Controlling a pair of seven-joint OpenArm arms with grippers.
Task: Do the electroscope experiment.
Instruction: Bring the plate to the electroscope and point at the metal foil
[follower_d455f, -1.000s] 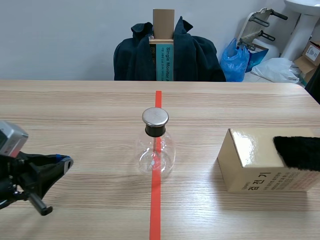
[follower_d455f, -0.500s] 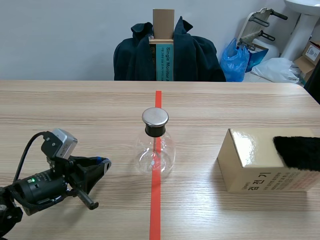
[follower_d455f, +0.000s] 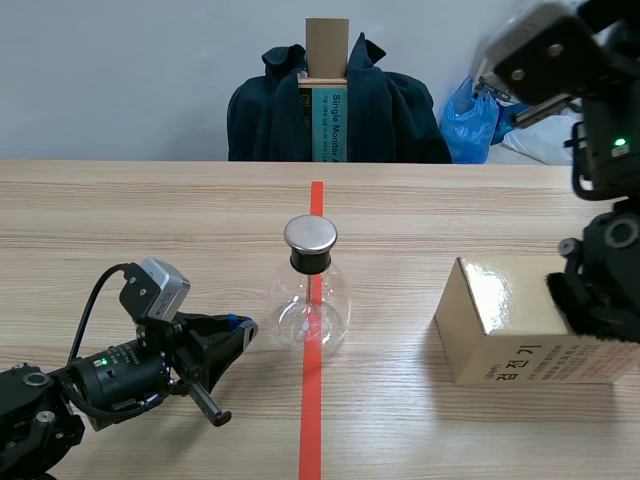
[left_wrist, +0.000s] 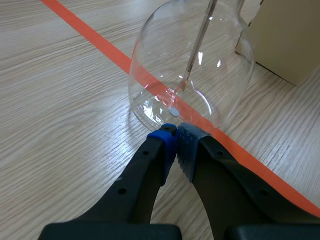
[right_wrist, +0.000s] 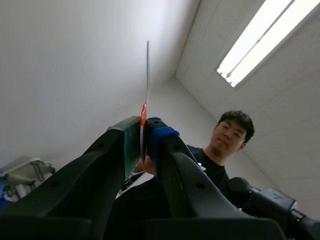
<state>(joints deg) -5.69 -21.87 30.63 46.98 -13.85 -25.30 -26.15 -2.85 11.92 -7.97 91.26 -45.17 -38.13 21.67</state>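
Observation:
The electroscope, a clear glass flask (follower_d455f: 310, 305) with a metal cap (follower_d455f: 310, 235) and a thin rod inside, stands on the red tape line. My left gripper (follower_d455f: 243, 328) lies low on the table with its fingers shut on nothing, tips just short of the flask's base. In the left wrist view the flask (left_wrist: 192, 65) sits right ahead of that gripper (left_wrist: 176, 134). My right arm (follower_d455f: 600, 150) stands raised at the right. Its gripper (right_wrist: 145, 125) points up toward the ceiling, shut on a thin pale strip (right_wrist: 147, 75) seen edge-on, with a red patch near the pads.
A tan cardboard box (follower_d455f: 500, 330) sits on the table right of the flask, with a black fuzzy cloth (follower_d455f: 590, 300) on top, partly behind my right arm. A chair with a dark jacket (follower_d455f: 335, 110) stands across the table. A person (right_wrist: 230, 145) shows in the right wrist view.
My left arm has slid right along the table until its shut gripper is next to the flask. My right arm has come into view, raised at the right.

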